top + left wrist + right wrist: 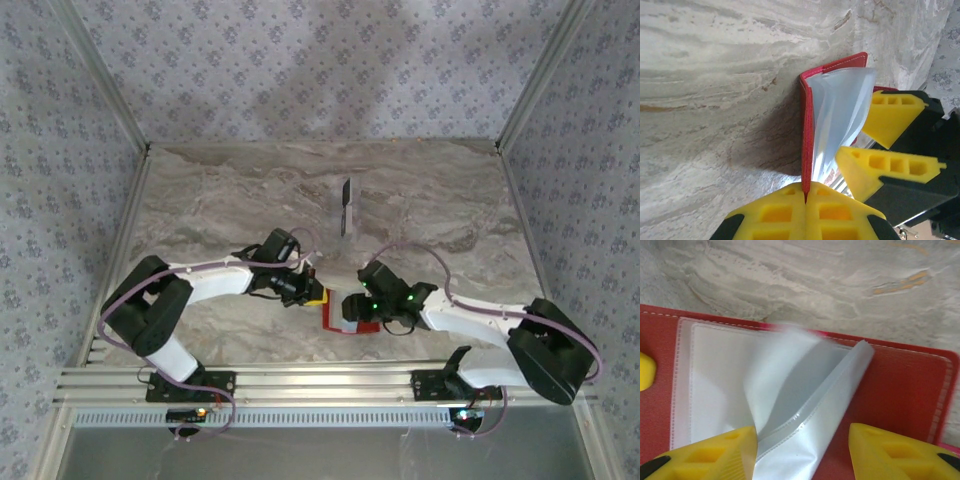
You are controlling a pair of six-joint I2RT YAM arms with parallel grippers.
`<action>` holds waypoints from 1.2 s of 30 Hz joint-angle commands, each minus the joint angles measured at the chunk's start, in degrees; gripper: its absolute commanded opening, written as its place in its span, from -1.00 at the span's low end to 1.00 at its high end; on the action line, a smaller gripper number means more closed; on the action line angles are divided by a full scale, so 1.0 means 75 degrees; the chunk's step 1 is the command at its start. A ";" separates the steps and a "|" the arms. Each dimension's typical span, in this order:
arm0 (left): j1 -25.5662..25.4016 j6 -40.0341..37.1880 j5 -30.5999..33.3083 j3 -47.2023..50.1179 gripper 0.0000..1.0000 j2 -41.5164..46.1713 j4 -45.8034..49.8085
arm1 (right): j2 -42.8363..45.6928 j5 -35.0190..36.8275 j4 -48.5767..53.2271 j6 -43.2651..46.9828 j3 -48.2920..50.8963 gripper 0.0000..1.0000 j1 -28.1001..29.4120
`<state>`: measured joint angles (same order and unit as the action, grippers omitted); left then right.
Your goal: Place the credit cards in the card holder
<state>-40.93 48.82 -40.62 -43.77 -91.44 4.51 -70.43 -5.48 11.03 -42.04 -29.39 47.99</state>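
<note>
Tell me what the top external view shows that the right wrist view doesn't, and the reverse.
Top external, not right wrist: a dark card standing on edge on the table beyond both arms, well apart from the card holder.
Right wrist, not top external: the holder's clear plastic sleeves raised off its open inside, with the right gripper straddling them, jaws apart.
Both: the red card holder on the marble table, at the right gripper.
</note>
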 commanded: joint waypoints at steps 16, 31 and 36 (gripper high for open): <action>0.0114 0.0476 0.0223 0.0280 -1.00 0.1050 0.0614 | 0.2051 -0.1181 0.0159 0.0491 0.0106 0.26 -0.0617; 0.0120 0.1079 0.0538 0.0363 -1.00 0.1441 0.0810 | 0.0027 0.0791 -0.0254 0.0121 -0.0949 0.43 0.1613; 0.0116 0.1173 0.0500 0.0372 -1.00 0.1557 0.0818 | -0.0858 0.1044 -0.0568 -0.0005 -0.1092 0.50 0.1786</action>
<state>-40.45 56.62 -36.53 -41.43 -81.65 10.41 -75.02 -0.67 8.32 -40.97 -36.05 60.80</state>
